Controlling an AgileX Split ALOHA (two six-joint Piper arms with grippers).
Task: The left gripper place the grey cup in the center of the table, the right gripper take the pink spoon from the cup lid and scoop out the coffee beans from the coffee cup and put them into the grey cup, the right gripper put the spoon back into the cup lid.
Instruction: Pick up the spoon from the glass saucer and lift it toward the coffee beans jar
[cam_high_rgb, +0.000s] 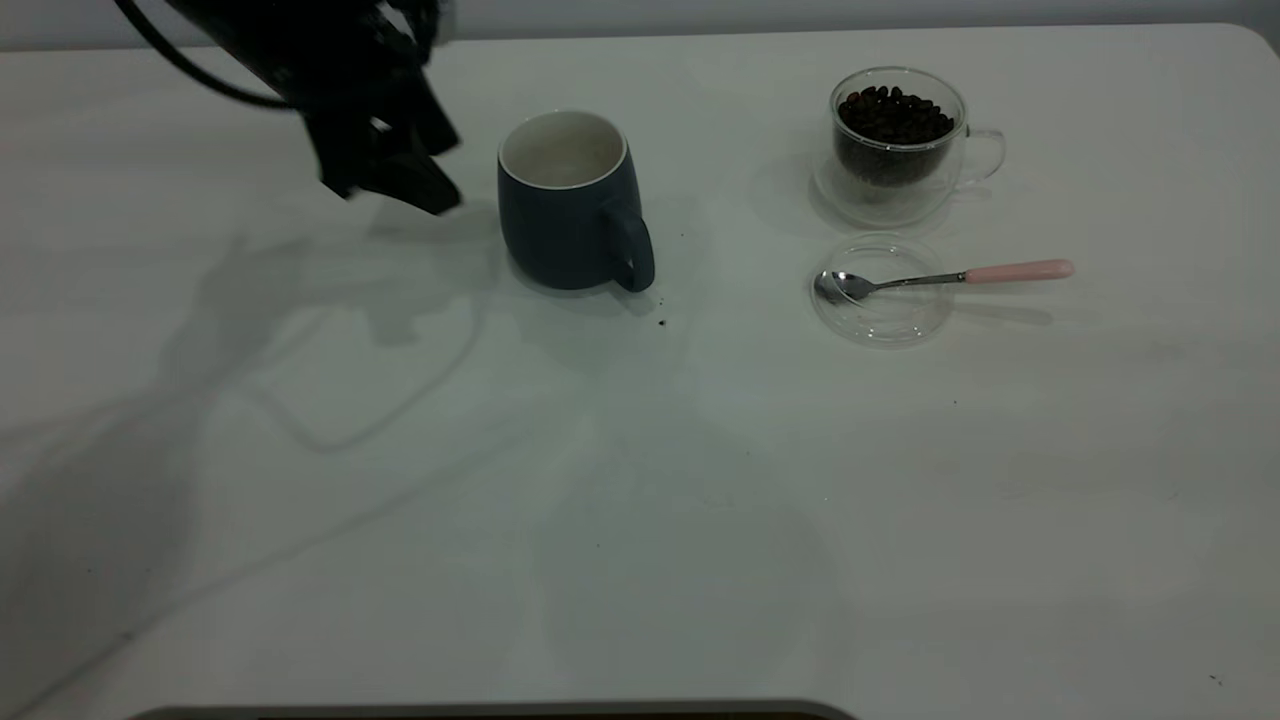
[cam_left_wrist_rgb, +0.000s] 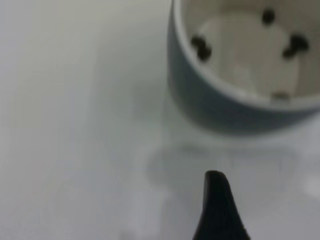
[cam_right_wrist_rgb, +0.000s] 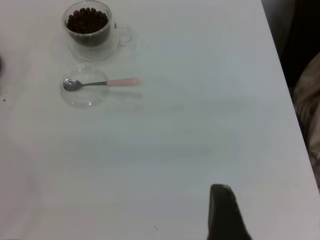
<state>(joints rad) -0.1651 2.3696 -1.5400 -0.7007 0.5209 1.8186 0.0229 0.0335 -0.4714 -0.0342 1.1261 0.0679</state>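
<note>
The grey cup (cam_high_rgb: 570, 205) stands upright near the table's middle, handle toward the front right. In the left wrist view the cup (cam_left_wrist_rgb: 235, 95) holds a few coffee beans (cam_left_wrist_rgb: 201, 47). My left gripper (cam_high_rgb: 432, 165) hangs open and empty just left of the cup, apart from it; one finger (cam_left_wrist_rgb: 217, 210) shows in its wrist view. The pink-handled spoon (cam_high_rgb: 950, 277) lies with its bowl in the clear cup lid (cam_high_rgb: 880, 292). The glass coffee cup (cam_high_rgb: 895, 140) full of beans stands behind the lid. The right gripper is out of the exterior view; one finger (cam_right_wrist_rgb: 221, 210) shows far from the spoon (cam_right_wrist_rgb: 105, 82).
A few bean crumbs (cam_high_rgb: 661, 322) lie on the white table in front of the grey cup. The table's right edge (cam_right_wrist_rgb: 285, 80) shows in the right wrist view, with dark floor beyond. A grey ledge (cam_high_rgb: 500, 710) runs along the front.
</note>
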